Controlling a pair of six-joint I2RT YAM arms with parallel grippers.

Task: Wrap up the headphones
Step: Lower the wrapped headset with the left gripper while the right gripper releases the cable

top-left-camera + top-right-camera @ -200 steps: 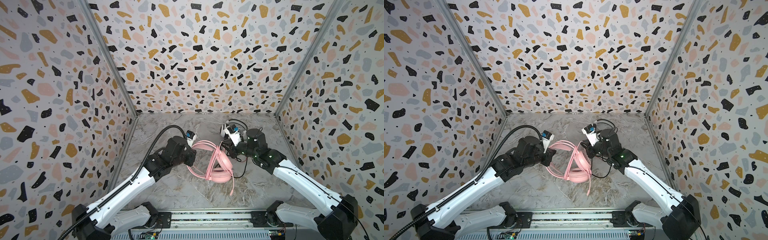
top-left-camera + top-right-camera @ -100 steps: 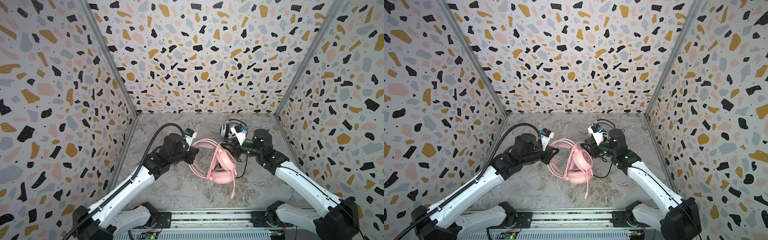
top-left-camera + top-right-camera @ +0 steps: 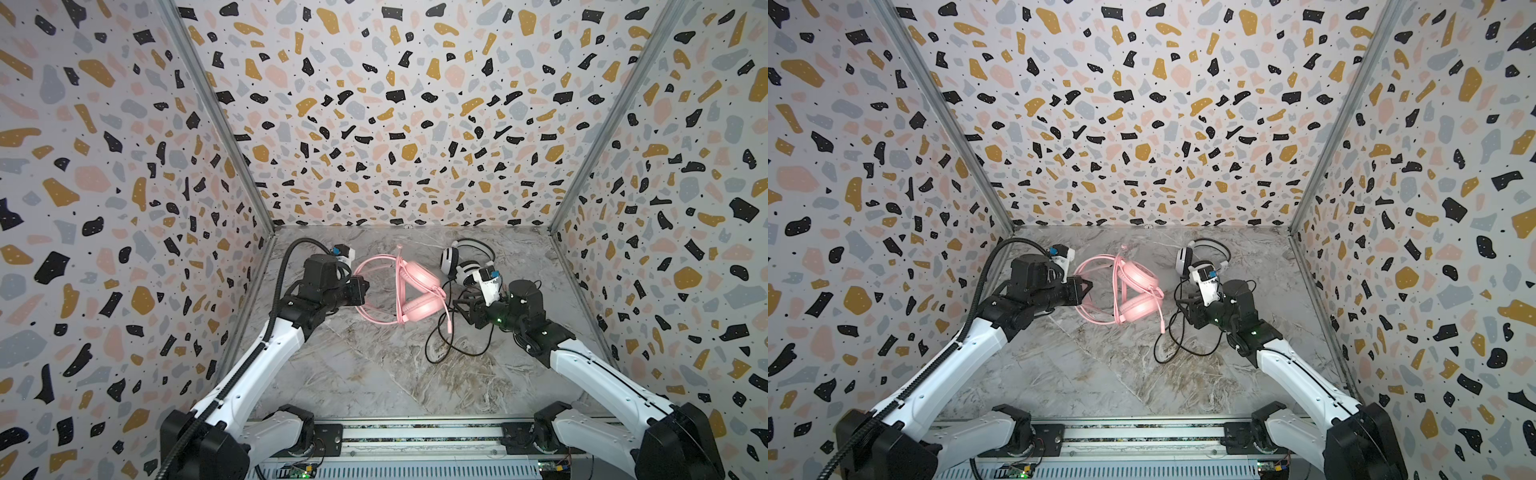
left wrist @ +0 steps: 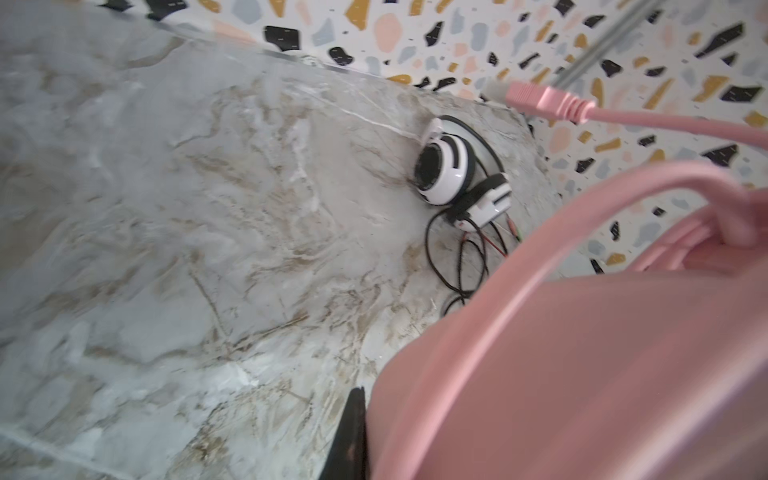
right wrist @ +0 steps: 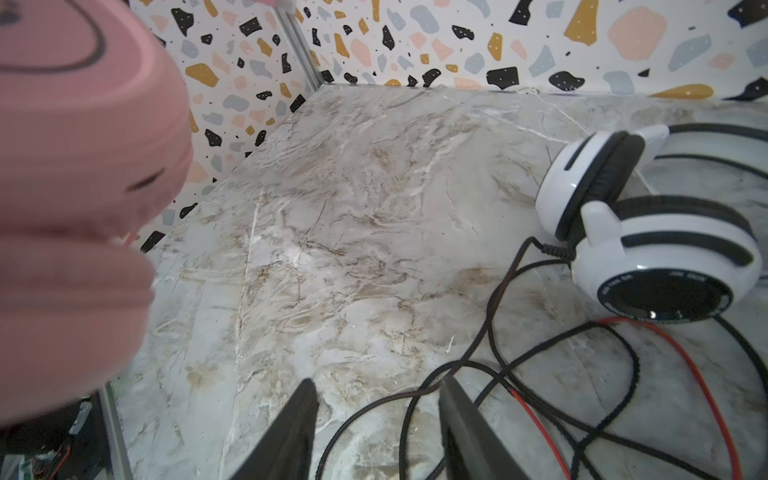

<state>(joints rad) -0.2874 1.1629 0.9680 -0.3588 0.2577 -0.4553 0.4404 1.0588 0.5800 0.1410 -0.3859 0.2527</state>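
The fingers of the left gripper (image 3: 365, 289) are pressed together on the headband of the pink headset (image 3: 419, 291). The grip itself is hard to make out: in the left wrist view only the dark edge of one finger (image 4: 352, 432) shows, and the blurred pink band covers the other. The ear cups hang above the marble tabletop (image 3: 374, 374) just beyond these fingertips, with the pink cable (image 3: 400, 286) looped over them and its plug (image 3: 450, 326) hanging free past the cups. The fingers of the right gripper (image 5: 379, 382) are spread, well above the tabletop and pinching nothing. A strand of the black-and-red cable (image 5: 540, 345) lies on the tabletop beyond their tips. The white headset (image 5: 656, 249) rests ahead of these fingers and off to one side, well clear of them. In both top views the wrist camera partly hides its nearer cup. Opposite it, a blurred pink ear cup (image 5: 75, 187) is cut off by the frame edge.
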